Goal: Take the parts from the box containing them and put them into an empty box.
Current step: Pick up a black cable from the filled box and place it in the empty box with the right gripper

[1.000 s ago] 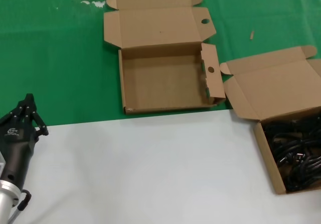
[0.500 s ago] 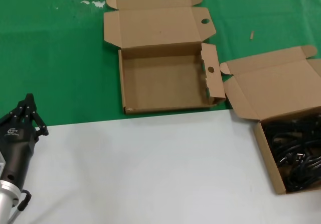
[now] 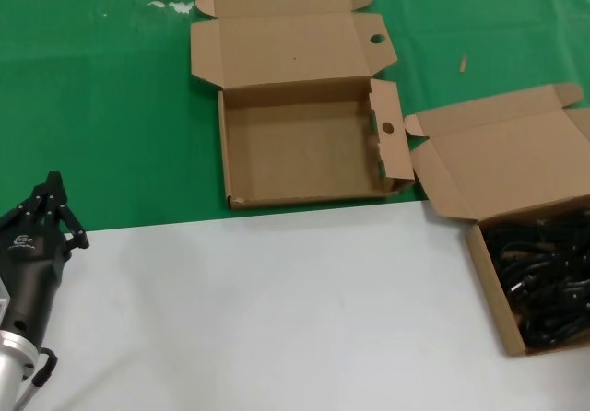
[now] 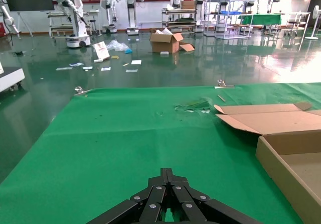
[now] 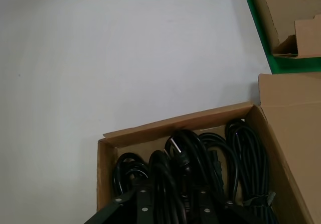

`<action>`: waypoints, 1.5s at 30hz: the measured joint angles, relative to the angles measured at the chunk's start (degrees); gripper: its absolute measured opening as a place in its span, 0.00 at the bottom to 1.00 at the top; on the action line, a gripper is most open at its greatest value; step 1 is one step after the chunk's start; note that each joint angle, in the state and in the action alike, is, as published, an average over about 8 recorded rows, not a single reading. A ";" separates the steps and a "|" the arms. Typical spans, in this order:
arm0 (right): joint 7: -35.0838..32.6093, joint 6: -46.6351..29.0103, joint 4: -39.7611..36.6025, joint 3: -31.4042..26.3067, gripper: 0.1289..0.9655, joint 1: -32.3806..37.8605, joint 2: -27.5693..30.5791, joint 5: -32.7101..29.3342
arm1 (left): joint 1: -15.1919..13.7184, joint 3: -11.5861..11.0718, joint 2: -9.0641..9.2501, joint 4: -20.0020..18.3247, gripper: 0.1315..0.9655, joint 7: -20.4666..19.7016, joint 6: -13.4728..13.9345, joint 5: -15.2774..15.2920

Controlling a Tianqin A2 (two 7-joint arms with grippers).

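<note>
Parts: black coiled cables, lying in source box at far right of bench; plug visible mid-pile in right wrist view.
Empty box: open on green mat, holed lid folded back, nothing inside; just beside source box, to its left.
Right hand: low over the cables, fingers straddling a bundle w/ cable between them; open, no sign of a firm hold yet. Partly in head view, at right edge.
Left hand: parked near left bench edge, fingers together, holding nothing.
Step, probably: first pick. Best to close across a whole bundle mid-length, not on one loop or a plug; lift straight up to clear box wall; watch for neighbouring coils tangling and dragging along.
Hidden: right fingertips blend into the black cables, so contact w/ cable can't be confirmed. Source box cropped on right in head view. Cable count unclear, coils overlap.
</note>
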 joint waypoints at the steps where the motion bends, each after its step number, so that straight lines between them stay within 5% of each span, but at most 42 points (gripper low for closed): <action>1: -0.17 -0.08 -0.40 -0.10 0.20 0.32 -0.19 -0.16 | 0.00 0.00 0.00 0.00 0.01 0.00 0.00 0.00; 12: 4.74 -4.71 1.72 -2.19 0.08 3.69 1.45 -0.10 | 0.00 0.00 0.00 0.00 0.01 -0.01 0.00 0.00; 27: 22.38 -7.73 12.08 -19.48 0.06 21.29 9.03 15.12 | 0.00 0.00 0.00 0.00 0.01 -0.02 0.00 0.02; 36: 26.18 -7.09 8.59 -17.43 0.06 28.59 -1.94 14.64 | 0.00 0.00 0.00 0.00 0.01 -0.02 0.00 0.02; 45: 20.47 -2.62 -6.13 -16.39 0.06 33.81 -19.46 8.26 | 0.00 0.00 0.00 0.00 0.01 -0.02 0.00 0.02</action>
